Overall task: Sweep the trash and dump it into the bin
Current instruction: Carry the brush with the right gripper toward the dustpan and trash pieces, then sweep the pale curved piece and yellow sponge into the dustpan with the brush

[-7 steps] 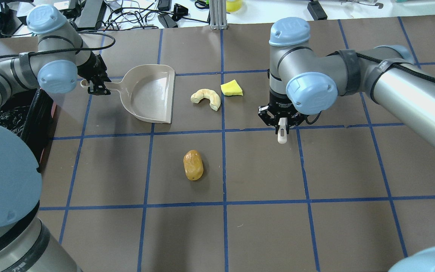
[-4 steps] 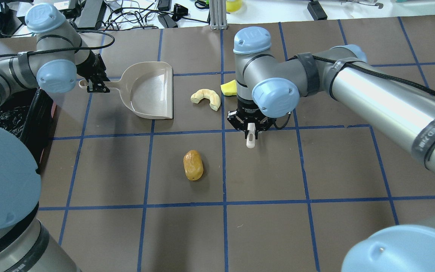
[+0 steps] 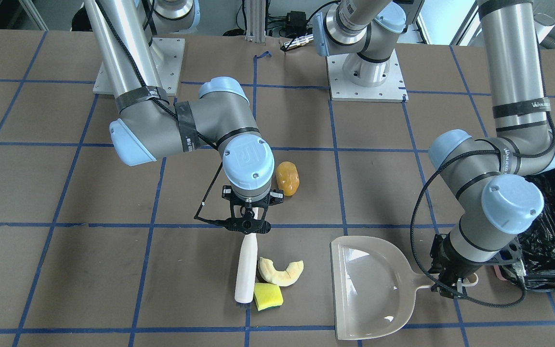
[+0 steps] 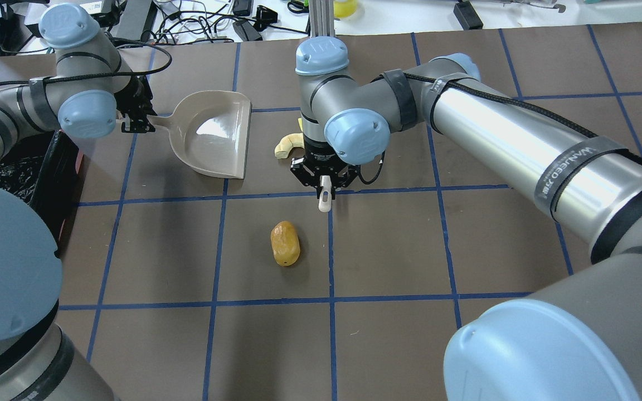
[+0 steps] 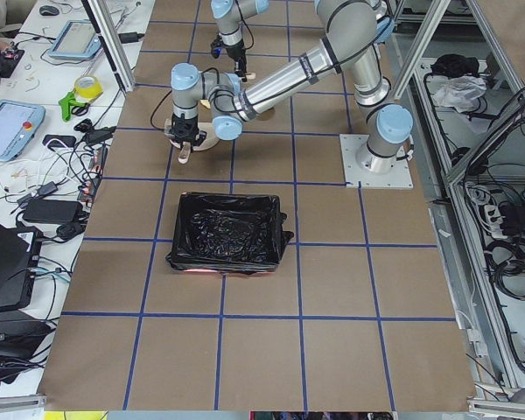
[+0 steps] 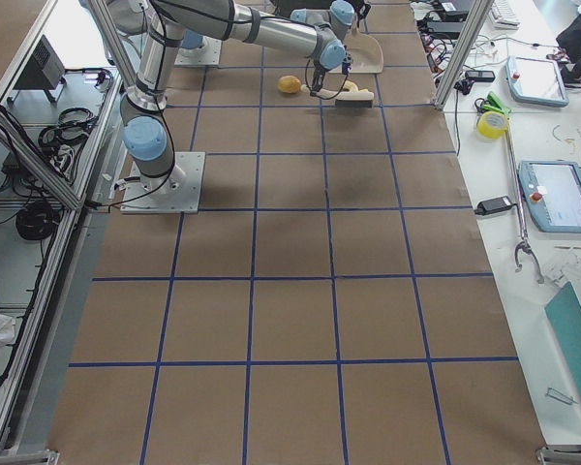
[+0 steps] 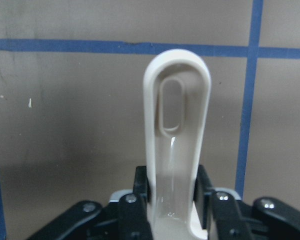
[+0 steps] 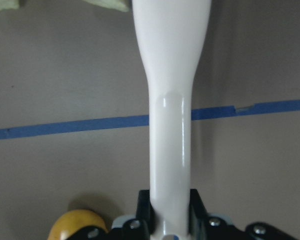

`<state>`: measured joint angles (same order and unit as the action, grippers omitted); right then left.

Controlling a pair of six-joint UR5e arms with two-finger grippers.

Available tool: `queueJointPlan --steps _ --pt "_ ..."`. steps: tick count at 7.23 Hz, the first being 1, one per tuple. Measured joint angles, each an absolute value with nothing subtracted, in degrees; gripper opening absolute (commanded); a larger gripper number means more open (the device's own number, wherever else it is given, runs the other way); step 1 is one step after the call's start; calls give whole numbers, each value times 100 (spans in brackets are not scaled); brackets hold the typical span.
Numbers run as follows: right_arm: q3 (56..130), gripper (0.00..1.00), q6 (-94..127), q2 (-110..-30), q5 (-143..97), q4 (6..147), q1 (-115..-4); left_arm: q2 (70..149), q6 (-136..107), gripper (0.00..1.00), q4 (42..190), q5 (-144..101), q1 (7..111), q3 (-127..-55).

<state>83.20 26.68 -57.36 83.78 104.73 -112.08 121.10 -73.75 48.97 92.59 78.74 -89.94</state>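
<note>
Near the middle of the tabletop (image 3: 56, 270), the white brush (image 3: 246, 270) is gripped tight at its handle by the right gripper (image 3: 247, 222). Its head is set down just beside the yellow spongy wedge (image 3: 268, 295) and the pale crescent slice (image 3: 281, 271), and both seem to be touched by it. The beige dustpan (image 3: 369, 289) is held by its handle in the clenched left gripper (image 7: 173, 197). Its open mouth is turned toward the two pieces, a little way off.

For a good sweep, the brush should be held low on the tabletop and pushed slowly and straight at the dustpan mouth, so that nothing is rolled out to the side. The dustpan lip should be pressed flat, so that no piece is slipped under it. The golden-brown potato-like lump (image 3: 288, 178) lies apart, on the robot's side of the brush, and a sweep of its own will likely be needed.

The bin (image 5: 227, 232) is a box lined with a crinkly, shiny black bag, and a bit of pink is seen at its rim. It is set on the robot's left, just past the dustpan handle.
</note>
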Motion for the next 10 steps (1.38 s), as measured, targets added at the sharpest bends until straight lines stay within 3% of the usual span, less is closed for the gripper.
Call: queueJointPlan --steps 4,10 --pt "8075 0 3046 -5516 7933 10519 -11423 12187 -7368 0 4664 9733 8204 -9067" --pt "7051 0 3416 -4901 7625 10544 -11903 12196 -7345 0 4658 9747 8209 -9069"
